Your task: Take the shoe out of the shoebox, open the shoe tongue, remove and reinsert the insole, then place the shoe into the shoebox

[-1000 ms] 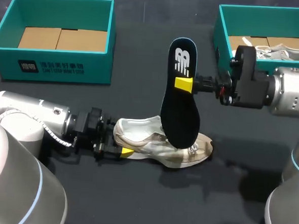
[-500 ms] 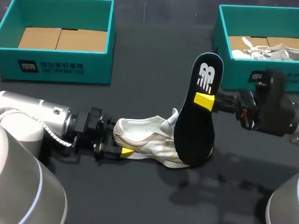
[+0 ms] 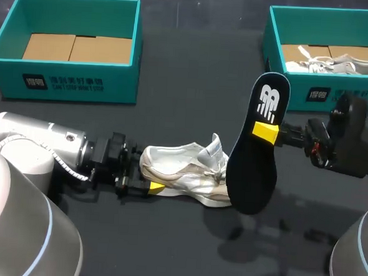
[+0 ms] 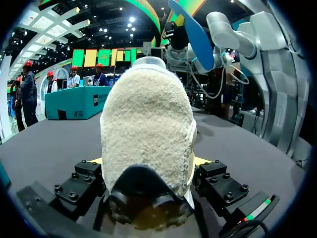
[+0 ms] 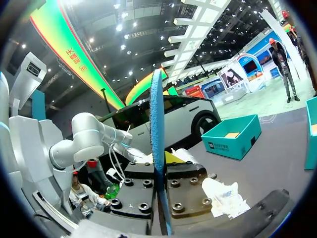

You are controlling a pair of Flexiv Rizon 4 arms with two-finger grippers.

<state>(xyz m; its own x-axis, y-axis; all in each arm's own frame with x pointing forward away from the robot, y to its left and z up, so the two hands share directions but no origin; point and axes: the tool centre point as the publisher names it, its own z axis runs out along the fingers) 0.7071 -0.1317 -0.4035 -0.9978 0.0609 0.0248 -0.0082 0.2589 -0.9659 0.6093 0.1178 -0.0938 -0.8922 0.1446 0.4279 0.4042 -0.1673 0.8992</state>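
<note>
A worn white shoe (image 3: 185, 173) stands on its sole on the dark table, toe to the right. My left gripper (image 3: 143, 173) holds its heel, one finger on each side. In the left wrist view the fuzzy heel (image 4: 146, 124) fills the space between the fingers of that gripper (image 4: 148, 166). My right gripper (image 3: 267, 132) is shut on a black insole (image 3: 255, 161), which hangs upright in the air just right of the shoe's toe. The right wrist view shows the insole (image 5: 157, 144) edge-on between the pads of the right gripper (image 5: 159, 176), with the shoe (image 5: 224, 194) below.
A teal shoebox (image 3: 68, 86) with a cardboard floor stands at the back left. A second teal box (image 3: 277, 50) at the back right holds another white shoe (image 3: 338, 62). My right arm (image 4: 233, 34) shows beyond the heel in the left wrist view.
My right gripper has carried the insole to the right and toward me, off the shoe's opening to beside its toe. The left arm and the shoe have stayed put.
</note>
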